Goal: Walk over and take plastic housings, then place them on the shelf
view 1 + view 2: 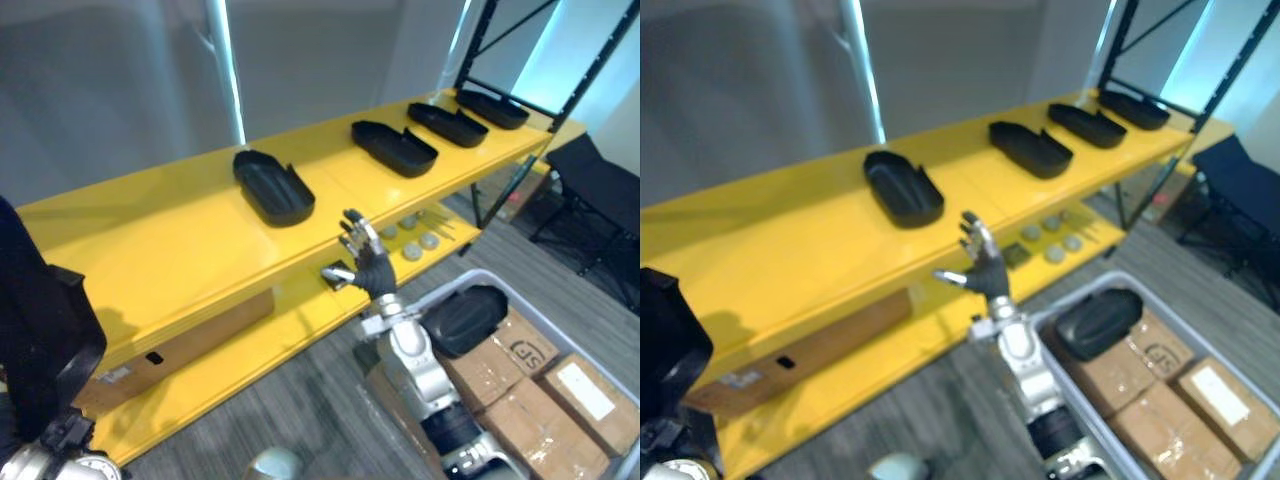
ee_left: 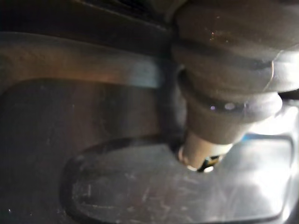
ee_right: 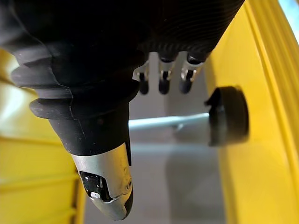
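Right hand (image 1: 364,256), fingers spread and holding nothing, is hovering at the front edge of the yellow shelf (image 1: 150,250), so it is carrying no part at present. Four black plastic housings (image 1: 272,186) are lying hollow side up in a spaced row on the top board, running from 11 o'clock of the hand out to 1 o'clock. Bare board is remaining at 9 o'clock for further parts. Another housing (image 1: 467,318) is resting on cardboard boxes (image 1: 520,415) in the grey bin (image 1: 487,276) at 4 o'clock, presumably the supply. Left hand (image 2: 208,135) is sitting close against a dark surface; it is gripping a black housing
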`<state>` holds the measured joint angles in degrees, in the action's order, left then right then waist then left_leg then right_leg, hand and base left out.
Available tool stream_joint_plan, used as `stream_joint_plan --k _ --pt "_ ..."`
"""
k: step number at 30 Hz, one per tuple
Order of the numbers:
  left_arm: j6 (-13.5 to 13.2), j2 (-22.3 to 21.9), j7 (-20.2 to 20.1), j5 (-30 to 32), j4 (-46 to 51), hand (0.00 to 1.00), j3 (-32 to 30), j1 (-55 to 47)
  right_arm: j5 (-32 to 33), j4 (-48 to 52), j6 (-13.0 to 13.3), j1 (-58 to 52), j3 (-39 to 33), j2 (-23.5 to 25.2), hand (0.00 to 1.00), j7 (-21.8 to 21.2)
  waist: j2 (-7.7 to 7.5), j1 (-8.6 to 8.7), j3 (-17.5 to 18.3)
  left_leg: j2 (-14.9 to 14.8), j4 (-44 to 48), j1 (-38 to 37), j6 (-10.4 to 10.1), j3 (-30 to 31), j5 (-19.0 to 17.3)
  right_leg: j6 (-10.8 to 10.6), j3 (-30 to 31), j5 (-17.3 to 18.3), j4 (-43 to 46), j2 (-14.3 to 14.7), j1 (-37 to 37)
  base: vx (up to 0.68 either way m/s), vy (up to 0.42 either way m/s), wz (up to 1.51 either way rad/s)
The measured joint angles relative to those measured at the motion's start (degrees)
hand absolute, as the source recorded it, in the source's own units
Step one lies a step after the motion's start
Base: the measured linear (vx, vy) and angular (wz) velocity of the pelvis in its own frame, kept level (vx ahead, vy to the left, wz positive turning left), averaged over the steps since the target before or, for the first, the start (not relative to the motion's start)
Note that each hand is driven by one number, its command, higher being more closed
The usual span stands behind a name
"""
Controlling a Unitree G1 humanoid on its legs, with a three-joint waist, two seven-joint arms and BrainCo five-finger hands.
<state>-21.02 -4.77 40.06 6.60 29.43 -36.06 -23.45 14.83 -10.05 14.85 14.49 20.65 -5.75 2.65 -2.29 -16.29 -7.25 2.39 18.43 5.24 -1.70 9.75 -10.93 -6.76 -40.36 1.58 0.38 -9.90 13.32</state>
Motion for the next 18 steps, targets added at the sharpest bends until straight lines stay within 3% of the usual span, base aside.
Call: stream_joint_plan --k 3,8,12,16,18 --pt "-0.28 0.06 -3.28 -3.56 0.85 1.00 0.78 1.99 -0.79 0.81 -1.69 -1.17 -0.80 -1.97 0.00 1.18 -0.47 0.79 0.22 -1.26 -1.78 -0.24 0.28 -4.29 0.57 -0.73 -3.35 0.40 0.36 -1.24 1.73 -0.04 0.021 0.62" --pt "-2.93 0.66 -7.60 -6.35 4.01 1.00 5.01 3.65 -2.05 3.42 -1.99 -3.67 -5.14 -1.70 0.00 0.44 -0.87 1.47 0.46 1.55 -6.98 -0.73 1.17 -2.81 4.57 -0.49 -4.92 0.52 2.76 -4.05 0.70 0.03 0.085 0.39" --pt "-5.42 7.39 -14.04 -6.98 4.34 1.00 12.63 8.39 -2.26 4.21 0.63 -7.05 -9.12 -2.48 0.00 0.97 -0.82 4.56 0.24 3.15 -10.56 -1.29 1.37 0.92 7.72 0.74 2.18 1.24 8.28 -6.09 -0.80 0.04 0.087 0.64" --pt "-7.59 9.32 -20.33 -13.50 3.80 1.00 15.69 10.17 -2.25 6.42 4.09 -7.84 -11.41 -3.54 0.00 -1.95 -1.11 4.87 -0.14 2.88 -10.06 -0.99 1.31 -0.93 8.11 1.26 6.06 1.59 8.85 -6.06 -1.55 0.06 0.010 0.09" --pt "-8.50 9.33 -21.46 -16.08 2.62 1.00 16.58 10.17 -2.24 6.91 4.87 -7.36 -11.48 -4.28 0.00 -4.20 -0.97 4.86 -0.23 2.39 -9.88 -0.56 1.26 -1.57 8.08 1.26 7.08 1.58 7.45 -5.29 -1.60 0.00 -0.046 -0.14"
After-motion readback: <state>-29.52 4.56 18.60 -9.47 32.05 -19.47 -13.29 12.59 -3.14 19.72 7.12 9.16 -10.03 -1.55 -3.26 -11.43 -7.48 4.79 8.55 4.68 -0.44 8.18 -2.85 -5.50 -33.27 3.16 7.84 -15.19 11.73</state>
